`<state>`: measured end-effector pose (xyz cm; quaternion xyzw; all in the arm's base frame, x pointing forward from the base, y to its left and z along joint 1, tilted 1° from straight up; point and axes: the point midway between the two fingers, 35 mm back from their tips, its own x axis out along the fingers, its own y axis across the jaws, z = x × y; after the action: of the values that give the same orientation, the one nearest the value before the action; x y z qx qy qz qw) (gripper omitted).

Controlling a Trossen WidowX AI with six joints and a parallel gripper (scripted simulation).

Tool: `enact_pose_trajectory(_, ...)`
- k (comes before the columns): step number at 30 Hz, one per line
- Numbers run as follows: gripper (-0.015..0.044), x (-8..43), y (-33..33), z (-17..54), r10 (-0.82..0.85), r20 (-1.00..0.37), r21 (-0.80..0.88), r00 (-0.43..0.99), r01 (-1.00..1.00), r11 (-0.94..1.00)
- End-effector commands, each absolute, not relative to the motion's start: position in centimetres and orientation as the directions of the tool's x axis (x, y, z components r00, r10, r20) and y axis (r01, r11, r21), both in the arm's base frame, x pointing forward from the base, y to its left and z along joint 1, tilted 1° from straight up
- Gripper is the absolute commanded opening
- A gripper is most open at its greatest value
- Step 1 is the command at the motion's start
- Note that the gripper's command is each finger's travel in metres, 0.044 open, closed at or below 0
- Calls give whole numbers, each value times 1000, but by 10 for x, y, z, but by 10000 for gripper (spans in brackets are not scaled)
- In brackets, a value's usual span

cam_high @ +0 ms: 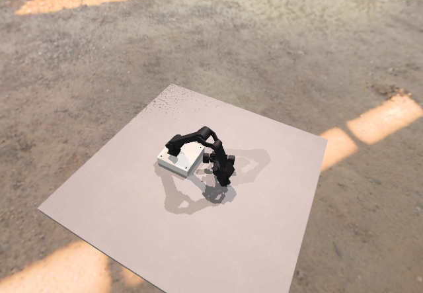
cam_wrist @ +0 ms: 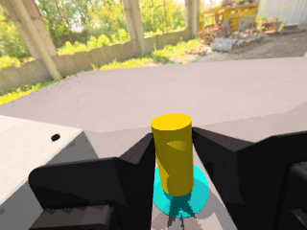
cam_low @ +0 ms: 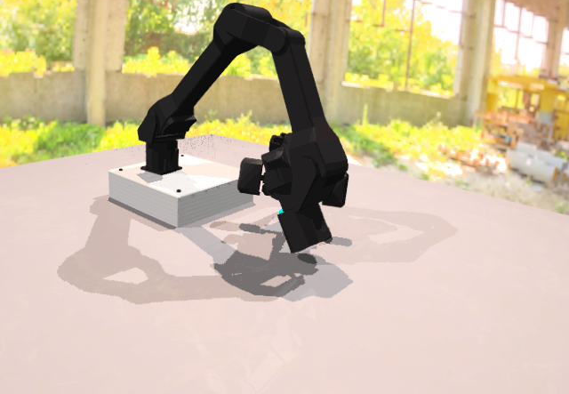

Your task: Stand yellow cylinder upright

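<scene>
The yellow tall cylinder (cam_wrist: 175, 158) stands about upright between the fingertips in the wrist view. Its lower end shows against the cyan circle (cam_wrist: 201, 192); whether it touches the surface cannot be told. My gripper (cam_wrist: 172, 135) is shut on the cylinder, with one finger on each side. In the exterior view only a sliver of the cyan circle (cam_low: 281, 211) shows beside the arm's wrist, and the cylinder is hidden there. The top view shows neither the cylinder nor the circle, as the arm covers them.
The white base block (cam_high: 172, 167) (cam_low: 142, 204) (cam_wrist: 29, 149) of the arm stands close beside the gripper, at the left in the wrist view. The pale table top (cam_high: 211, 242) (cam_low: 367, 325) (cam_wrist: 216, 91) carries overlapping arm shadows.
</scene>
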<state>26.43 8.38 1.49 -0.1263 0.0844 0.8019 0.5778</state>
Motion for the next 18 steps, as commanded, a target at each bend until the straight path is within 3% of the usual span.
enact_pose_trajectory(1, 105, 265, 85, 15, 907, -299, -8, -297, -950, -314)
enact_pose_trajectory(5, 105, 265, 85, 15, 907, -299, -8, -297, -950, -314)
enact_pose_trajectory(16, 394, 265, 85, 15, 907, -299, -8, -297, -950, -314)
enact_pose_trajectory(18, 400, 265, 85, 15, 907, -299, -8, -297, -950, -314)
